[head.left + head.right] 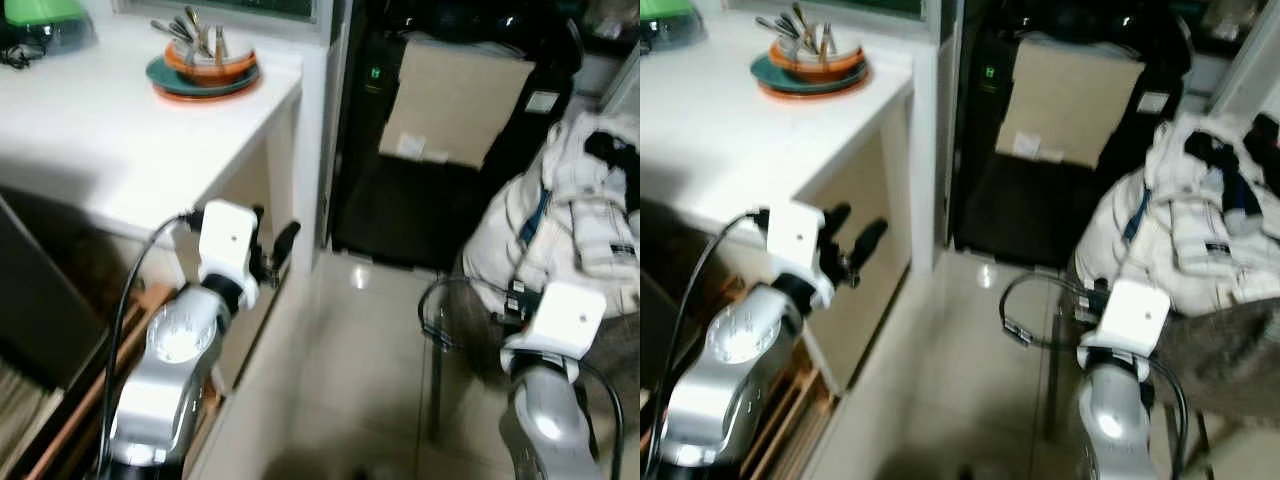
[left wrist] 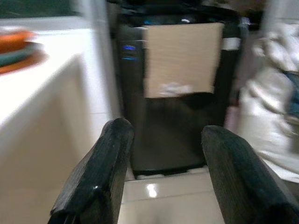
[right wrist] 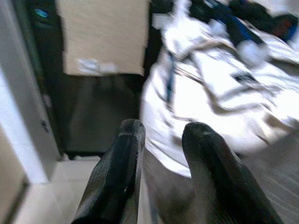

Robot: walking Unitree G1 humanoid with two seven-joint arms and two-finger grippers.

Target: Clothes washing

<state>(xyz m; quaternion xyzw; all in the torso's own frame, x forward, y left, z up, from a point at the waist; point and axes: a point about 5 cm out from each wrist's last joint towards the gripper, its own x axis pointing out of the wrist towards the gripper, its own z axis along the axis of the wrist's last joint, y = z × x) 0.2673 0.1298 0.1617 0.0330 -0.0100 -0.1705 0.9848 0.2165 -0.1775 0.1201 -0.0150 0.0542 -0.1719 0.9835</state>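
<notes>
Gaping left gripper (image 2: 161, 158) empty; right gripper (image 3: 161, 140) beside white clothes (image 3: 215, 93).

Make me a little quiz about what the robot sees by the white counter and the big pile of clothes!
1. True or false: the pile of white clothes is on the robot's right side.
2. What stands on the white counter? A) a stack of plates and bowls with utensils B) a pair of shoes C) a teddy bear
3. Fill in the missing word: the tan cardboard sheet leans on a tall ____ machine.

Key
1. True. The right gripper points at the clothes, with nothing between its fingers; the left gripper is open beside the counter.
2. A, the stack of plates and bowls.
3. black
</notes>
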